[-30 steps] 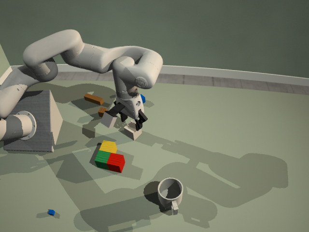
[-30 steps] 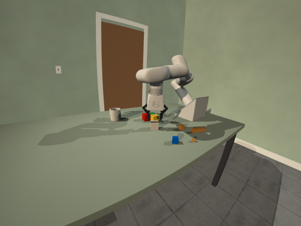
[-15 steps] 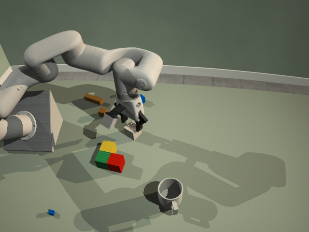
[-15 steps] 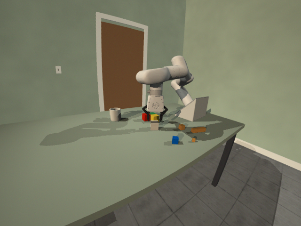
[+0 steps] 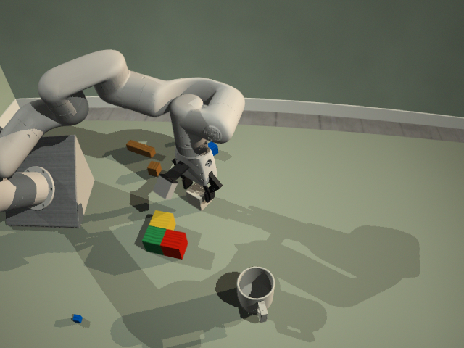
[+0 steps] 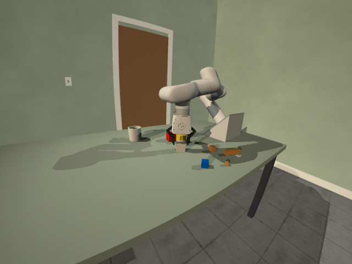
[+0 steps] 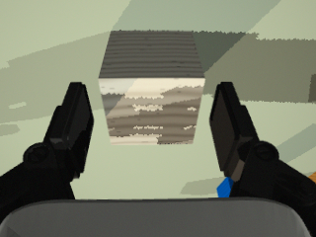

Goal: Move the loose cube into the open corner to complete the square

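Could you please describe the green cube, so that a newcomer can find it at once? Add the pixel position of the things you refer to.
Start at the robot's grey base block (image 5: 69,149), at the left of the top view. Right of it and lower, three bright cubes touch in an L. The green cube (image 5: 154,235) is the corner one, touching both the yellow cube (image 5: 162,220) and the red cube (image 5: 174,239).

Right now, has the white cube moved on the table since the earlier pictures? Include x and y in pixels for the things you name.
No, the white cube (image 5: 194,198) (image 6: 180,147) (image 7: 152,111) stays in the same place relative to the yellow cube (image 5: 162,220) in the top view.
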Action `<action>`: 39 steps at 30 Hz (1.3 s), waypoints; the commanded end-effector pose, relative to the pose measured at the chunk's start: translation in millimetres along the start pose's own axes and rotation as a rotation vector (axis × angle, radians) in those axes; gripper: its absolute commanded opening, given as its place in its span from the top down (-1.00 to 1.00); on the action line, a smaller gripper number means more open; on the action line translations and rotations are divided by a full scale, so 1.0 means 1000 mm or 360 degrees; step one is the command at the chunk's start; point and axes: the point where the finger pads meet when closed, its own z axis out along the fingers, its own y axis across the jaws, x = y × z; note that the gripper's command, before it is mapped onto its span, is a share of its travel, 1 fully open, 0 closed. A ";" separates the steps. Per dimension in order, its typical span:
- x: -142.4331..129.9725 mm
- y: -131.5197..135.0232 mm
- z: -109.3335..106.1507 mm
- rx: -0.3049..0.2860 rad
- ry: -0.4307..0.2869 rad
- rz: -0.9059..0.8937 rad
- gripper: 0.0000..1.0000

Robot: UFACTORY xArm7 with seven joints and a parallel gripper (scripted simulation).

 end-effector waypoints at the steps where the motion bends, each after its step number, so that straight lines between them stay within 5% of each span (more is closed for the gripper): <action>1: -0.001 -0.001 0.004 0.0003 -0.0003 0.0000 -0.61; 39: -0.001 -0.001 0.027 0.0003 -0.0004 0.0000 -0.61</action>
